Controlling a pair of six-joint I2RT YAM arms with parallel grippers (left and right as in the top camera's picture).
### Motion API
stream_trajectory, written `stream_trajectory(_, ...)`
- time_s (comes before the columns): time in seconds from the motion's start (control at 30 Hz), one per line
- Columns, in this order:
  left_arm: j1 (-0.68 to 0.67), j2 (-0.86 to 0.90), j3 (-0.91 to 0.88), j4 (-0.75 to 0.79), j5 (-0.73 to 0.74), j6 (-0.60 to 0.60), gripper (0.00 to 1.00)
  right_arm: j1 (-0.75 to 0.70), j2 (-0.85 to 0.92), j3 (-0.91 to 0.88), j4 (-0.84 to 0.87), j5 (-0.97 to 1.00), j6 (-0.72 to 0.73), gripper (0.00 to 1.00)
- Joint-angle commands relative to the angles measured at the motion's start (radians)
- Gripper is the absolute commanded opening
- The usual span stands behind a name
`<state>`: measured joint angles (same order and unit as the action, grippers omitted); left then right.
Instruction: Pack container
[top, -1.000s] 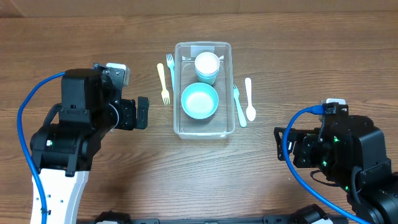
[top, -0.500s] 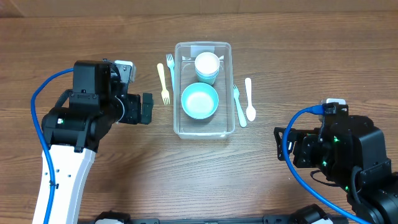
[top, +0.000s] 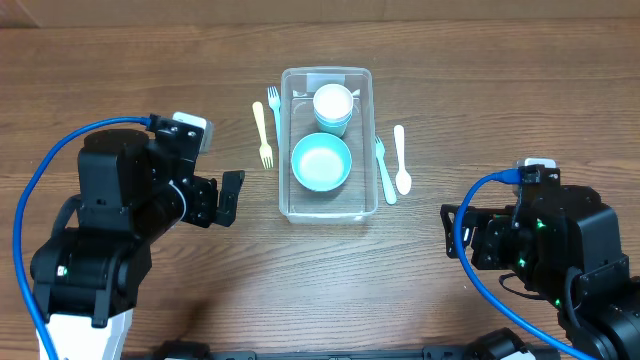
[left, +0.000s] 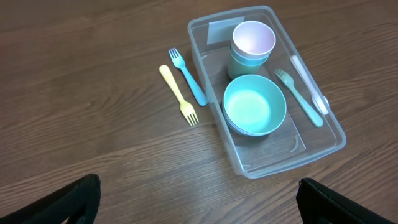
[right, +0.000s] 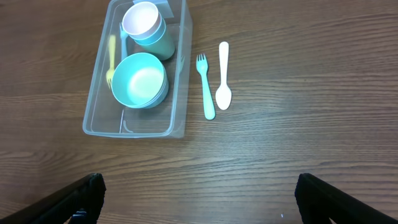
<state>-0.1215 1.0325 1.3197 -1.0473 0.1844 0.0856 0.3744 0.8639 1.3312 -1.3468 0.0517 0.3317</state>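
The clear rectangular container (top: 330, 205) stands at the table's middle. In it are a light-blue bowl (top: 321, 162) and stacked cups (top: 333, 107). A yellow fork (top: 262, 135) and a blue fork (top: 274, 112) lie left of it. A teal fork (top: 384, 170) and a white spoon (top: 400, 158) lie right of it. My left gripper (top: 228, 195) is open and empty, left of the container. My right gripper (top: 447, 232) is open and empty, at the front right. The left wrist view shows the container (left: 273, 155) and both left forks (left: 180, 96). The right wrist view shows the container (right: 134, 127), teal fork (right: 206, 94) and spoon (right: 223, 76).
The table is bare brown wood (top: 500, 80). Blue cables loop from both arms, on the left (top: 30, 210) and on the right (top: 468, 260).
My left arm has swung and its gripper has dropped back a little toward the table's front. The right arm and all tableware have not moved.
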Motion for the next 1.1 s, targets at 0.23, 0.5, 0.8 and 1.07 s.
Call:
stream_trajectory(0.23,0.008,0.116,-0.002,-0.07,0.039,-0.027,1.0,-0.002,-0.005,0.0,0.006,0.039,-0.025,1.0)
stream_trajectory(0.5,0.007,-0.014,-0.002,-0.208,0.124,0.17,1.0,-0.002,-0.005,0.0,0.034,0.036,-0.025,1.0)
stream_trajectory(0.8,0.008,-0.269,-0.068,-0.189,0.12,0.195,1.0,-0.002,0.016,-0.003,0.035,0.065,-0.025,1.0)
stream_trajectory(1.07,0.008,-0.257,-0.068,-0.212,0.12,0.195,1.0,-0.17,0.211,-0.003,0.167,0.021,-0.159,1.0)
